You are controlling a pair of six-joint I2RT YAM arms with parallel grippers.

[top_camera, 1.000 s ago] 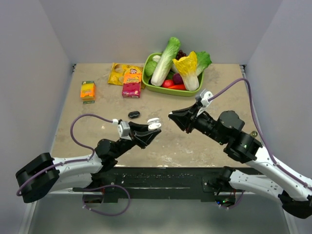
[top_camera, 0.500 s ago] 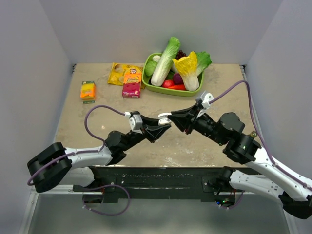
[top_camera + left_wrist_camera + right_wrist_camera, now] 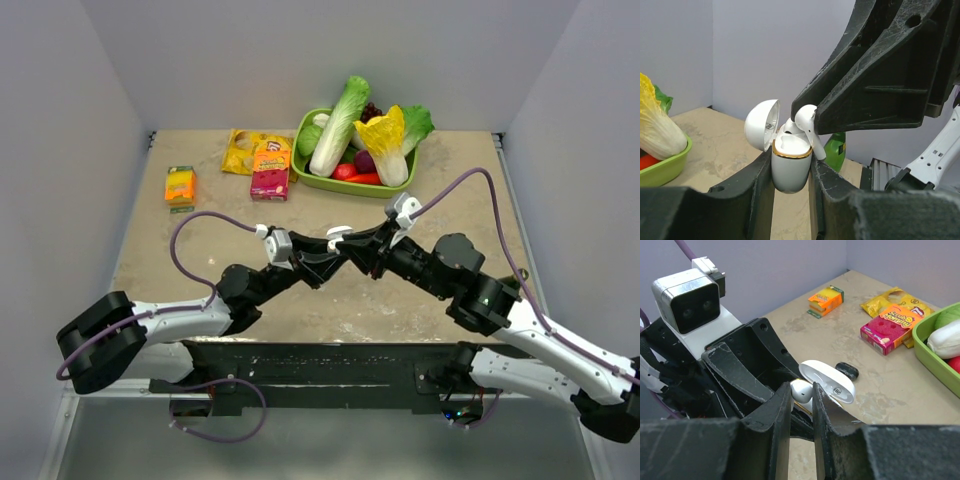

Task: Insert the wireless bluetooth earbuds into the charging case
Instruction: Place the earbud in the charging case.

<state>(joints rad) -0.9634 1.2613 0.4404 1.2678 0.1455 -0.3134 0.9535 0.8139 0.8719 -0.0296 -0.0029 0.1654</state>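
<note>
The charging case (image 3: 789, 169) is white with a gold rim, and its lid (image 3: 761, 125) is hinged open. My left gripper (image 3: 791, 167) is shut on its body and holds it upright above the table. One of the wireless bluetooth earbuds (image 3: 805, 118) is pinched by its head in my right gripper (image 3: 801, 392), which is shut on it. The earbud's stem (image 3: 817, 146) slants down against the case's right rim. In the top view both grippers meet at mid-table around the case (image 3: 338, 236). Whether another earbud lies inside the case I cannot tell.
A green tray (image 3: 345, 184) of toy vegetables stands at the back. A pink box (image 3: 270, 180), a yellow bag (image 3: 243, 150) and an orange box (image 3: 180, 185) lie back left. A small black object (image 3: 846, 370) lies on the table just past the case.
My left arm has carried the case rightward and up to the middle. My right gripper has moved left with the earbud until it meets the case's opening.
</note>
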